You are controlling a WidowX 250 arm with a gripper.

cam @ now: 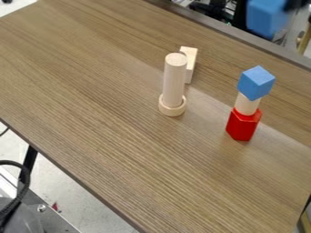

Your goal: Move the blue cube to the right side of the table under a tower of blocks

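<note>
Above, at the upper right of the camera view, the tool (296,4) is closed on a blue cube (265,18), which is raised off the tabletop (133,150) and appears just past its far edge. The top of the view cuts off part of both. Toward the right side of the tabletop stands a three-part stack: a red block (243,125) as base, a short pale cylinder (247,104) upright on it, and a second blue cube (256,83) on top, one corner pointing toward the viewer. A strip of wood separates the stack from the far edge. Left of it, across a gap, a tall pale rod (174,79) stands upright in a pale ring (173,109). Just behind the rod is a pale block (190,63), which the rod partly overlaps in view. From the rod and stack, a broad stretch of wood extends to the near left edge, which slants down to the bottom of the view.
</note>
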